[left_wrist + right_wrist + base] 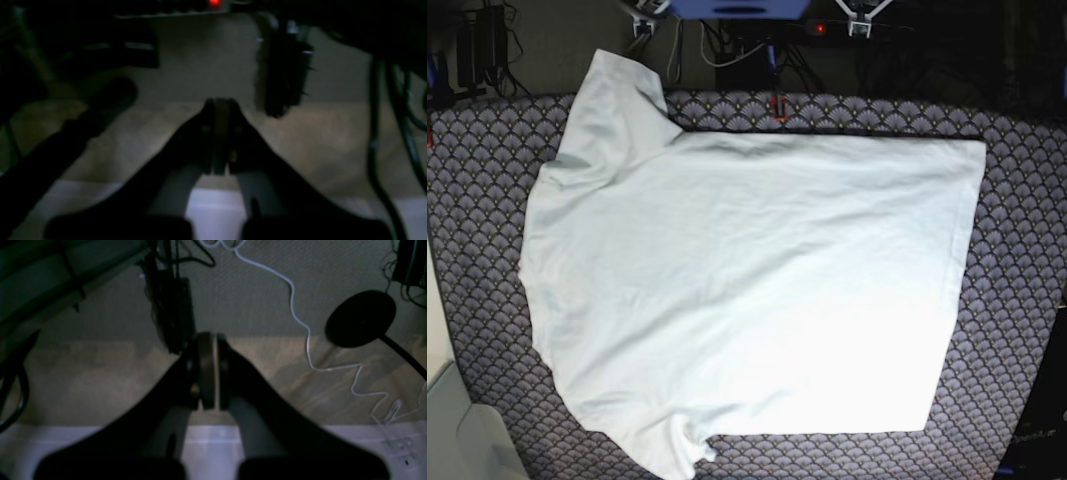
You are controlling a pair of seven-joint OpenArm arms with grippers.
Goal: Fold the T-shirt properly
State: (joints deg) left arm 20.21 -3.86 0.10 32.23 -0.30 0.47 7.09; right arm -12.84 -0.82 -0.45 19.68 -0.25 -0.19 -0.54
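Parts of both my arms but no gripper fingers visible in base view.

T-shirt [747, 300] covers most of tablecloth [1017, 300]; pattern beneath hidden. Lower sleeve tip cut off by bottom edge. Upper sleeve hangs past bench back edge.

Left wrist view dim, blurred. Dark shapes beside my left end effector [220, 103] unidentifiable. Red light [214, 3] at top edge, source unclear.

Right wrist view dark. Round black object [360, 318] right of my right end effector [209, 340], identity unclear. White cable [300, 323] runs off top edge.
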